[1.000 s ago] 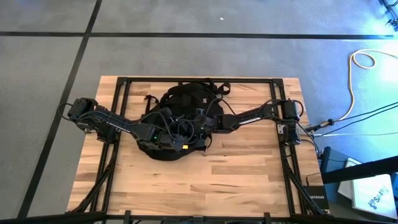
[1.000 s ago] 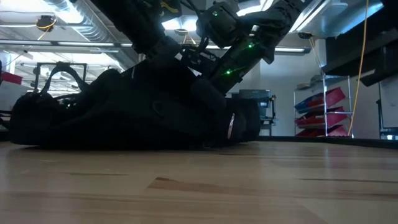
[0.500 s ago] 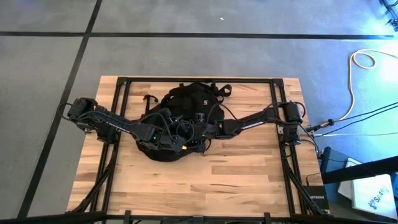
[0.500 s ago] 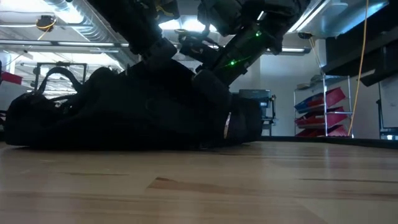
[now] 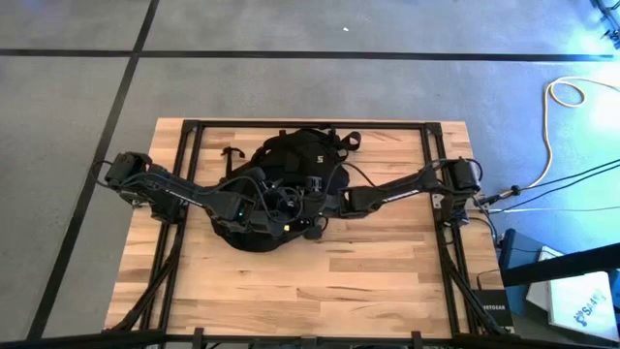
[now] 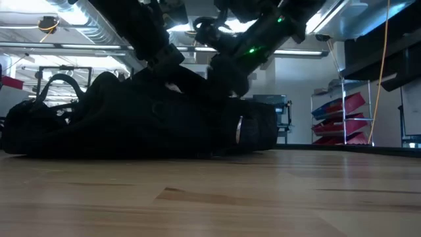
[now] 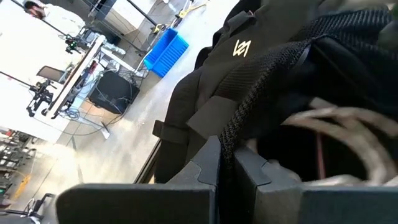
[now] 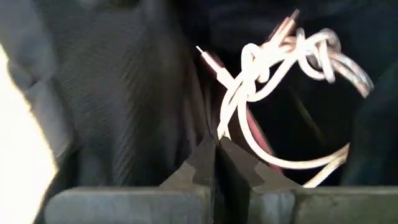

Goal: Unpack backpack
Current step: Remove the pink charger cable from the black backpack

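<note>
We see the wooden table [image 5: 320, 281] from above, light planks with a dark frame along its edges, standing on grey floor.

The backpack [image 5: 291, 155] lies flat on the far half of the table, roughly centred between the two arm bases; its small white logo [image 5: 317, 161] faces up. In the low view the backpack [image 6: 118, 125] is a low black mound, loop handle [image 6: 59, 85] raised at one end.

Both arms reach inward and meet over the near part of the pack. The left gripper [image 5: 276, 206] sits on the middle of the pack. From its wrist we see its fingers [image 7: 205, 171] closed together, pinching a ribbed black strip of the backpack's fabric [image 7: 261, 99] that runs up from between them. The white logo shows on the cloth beyond.

The right gripper [image 5: 312, 199] is just beside the left one, also down on the pack. From its wrist, its fingers [image 8: 202, 165] are pressed together at the mouth of an opening, dark fabric hard against them; whether they grip it we cannot tell. A tangled white cable [image 8: 280, 68] lies inside the opening just past the fingertips, a thin metal plug end [image 8: 208, 59] sticking out of the knot.
</note>
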Controlling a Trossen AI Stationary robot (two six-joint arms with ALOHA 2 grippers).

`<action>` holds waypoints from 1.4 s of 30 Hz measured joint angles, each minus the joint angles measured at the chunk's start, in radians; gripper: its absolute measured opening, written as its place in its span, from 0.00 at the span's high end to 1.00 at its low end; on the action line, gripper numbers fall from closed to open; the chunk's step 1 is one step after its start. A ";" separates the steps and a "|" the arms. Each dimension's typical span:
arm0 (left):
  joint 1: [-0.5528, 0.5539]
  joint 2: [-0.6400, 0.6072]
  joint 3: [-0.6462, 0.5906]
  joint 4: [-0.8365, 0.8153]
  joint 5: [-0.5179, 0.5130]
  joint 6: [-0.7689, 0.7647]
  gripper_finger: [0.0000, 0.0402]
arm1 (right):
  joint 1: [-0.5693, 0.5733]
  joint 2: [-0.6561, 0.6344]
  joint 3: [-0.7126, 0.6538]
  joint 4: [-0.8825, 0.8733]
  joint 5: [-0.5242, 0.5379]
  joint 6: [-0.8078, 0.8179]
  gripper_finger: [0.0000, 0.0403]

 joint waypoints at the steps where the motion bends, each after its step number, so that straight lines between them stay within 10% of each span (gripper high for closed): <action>1: 0.001 0.000 0.000 -0.001 0.000 -0.009 1.00 | 0.008 -0.009 0.000 -0.021 -0.003 0.014 1.00; 22: 0.005 0.001 -0.002 0.000 0.002 -0.020 1.00 | 0.077 -0.077 0.000 -0.107 0.014 0.079 0.97; 42: 0.005 0.001 -0.002 -0.027 0.001 -0.046 1.00 | 0.046 -0.076 0.000 -0.080 0.149 0.039 0.56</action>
